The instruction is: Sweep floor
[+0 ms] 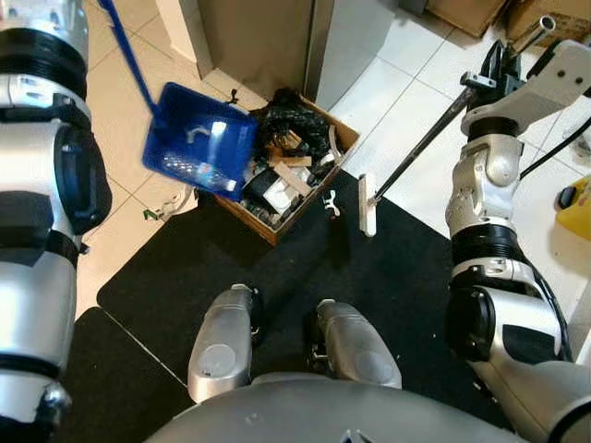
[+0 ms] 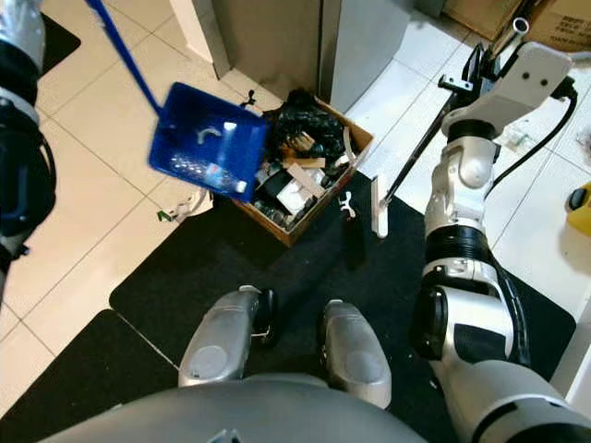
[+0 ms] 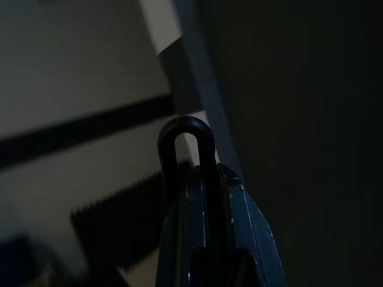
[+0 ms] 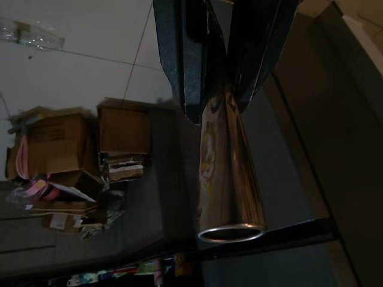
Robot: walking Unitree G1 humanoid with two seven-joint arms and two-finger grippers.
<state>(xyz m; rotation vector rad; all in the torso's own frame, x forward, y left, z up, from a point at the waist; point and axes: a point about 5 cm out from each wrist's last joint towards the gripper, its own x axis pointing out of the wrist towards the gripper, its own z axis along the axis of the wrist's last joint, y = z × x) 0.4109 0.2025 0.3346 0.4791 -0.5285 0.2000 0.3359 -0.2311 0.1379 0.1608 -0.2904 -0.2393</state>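
A blue dustpan [image 1: 199,138] on a long blue handle [image 1: 125,55] hangs tilted over an open cardboard box [image 1: 277,231] full of dark rubbish and scraps. In the left wrist view my left gripper [image 3: 200,197] is shut on the handle, whose black end loop [image 3: 185,128] sticks out past the fingers. My right gripper [image 1: 499,69] is raised at the right and shut on the metal pole [image 1: 420,143] of a broom. The broom's white head [image 1: 367,205] rests at the edge of the black mat [image 1: 397,268]. The right wrist view has the pole's open end [image 4: 230,233] beyond the fingers.
A small white scrap [image 1: 331,205] lies on the mat beside the box, and a green-and-white scrap [image 1: 162,210] on the tiles to the left. A grey cabinet [image 1: 277,37] stands behind the box. A yellow object [image 1: 577,208] and cables are at the right. My legs [image 1: 222,341] stand on the mat.
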